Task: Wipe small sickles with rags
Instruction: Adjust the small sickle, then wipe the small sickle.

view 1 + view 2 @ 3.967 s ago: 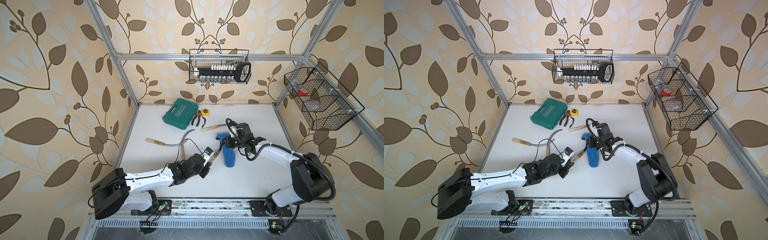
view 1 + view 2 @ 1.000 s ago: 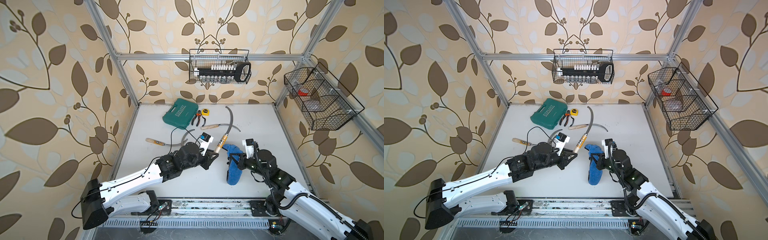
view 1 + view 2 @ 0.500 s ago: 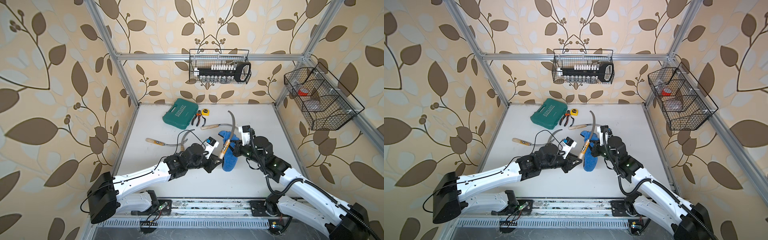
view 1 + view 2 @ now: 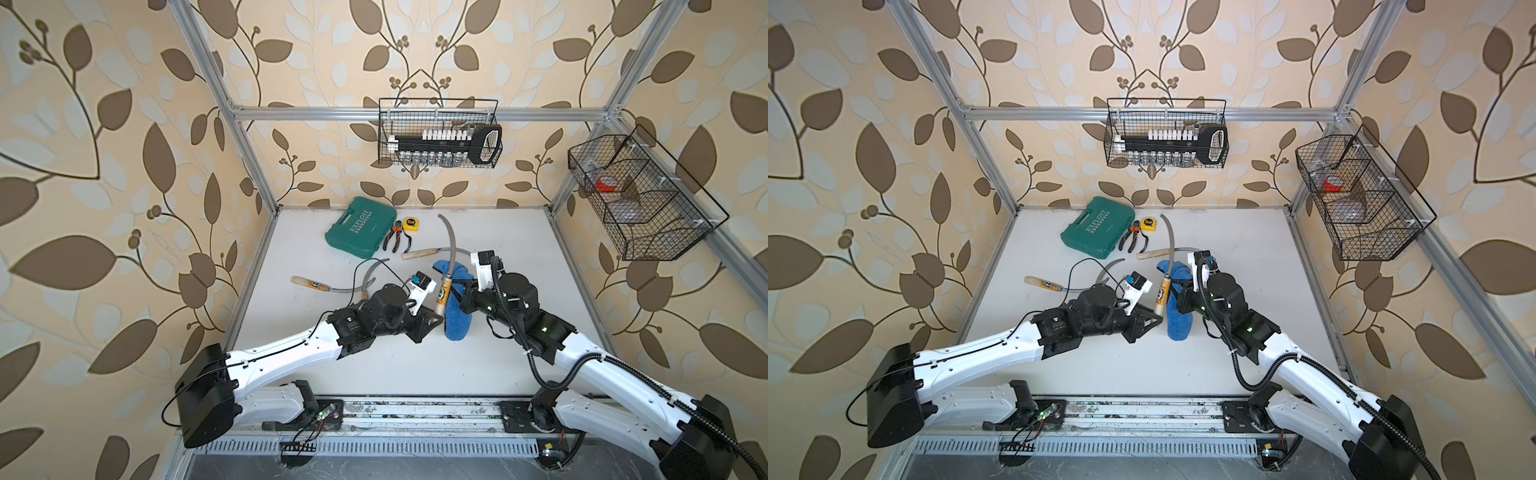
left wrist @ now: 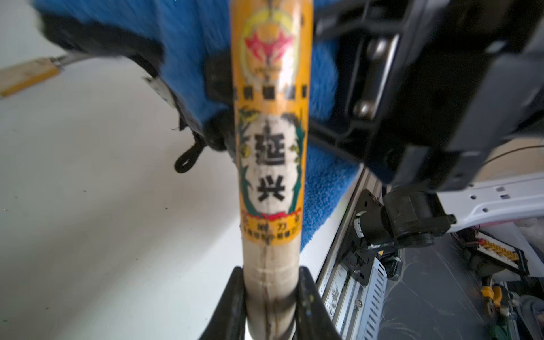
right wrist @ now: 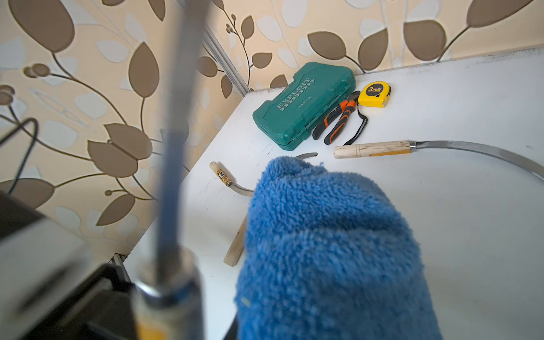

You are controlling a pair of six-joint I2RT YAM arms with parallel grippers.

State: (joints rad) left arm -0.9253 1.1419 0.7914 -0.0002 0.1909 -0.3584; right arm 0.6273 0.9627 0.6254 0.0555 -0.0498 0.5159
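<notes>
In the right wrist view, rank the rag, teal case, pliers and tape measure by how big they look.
1. rag, inflated by nearness to the camera
2. teal case
3. pliers
4. tape measure

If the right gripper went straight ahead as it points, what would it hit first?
Probably the sickle handle held by the left gripper, just past the blue rag in the right gripper; depth unclear.

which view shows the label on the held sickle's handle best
Left wrist view: the label fills the frame, characters readable, on the sickle handle gripped by the left pincer. Both top views show it tiny; the right wrist view catches only a blurred yellow edge.
</notes>
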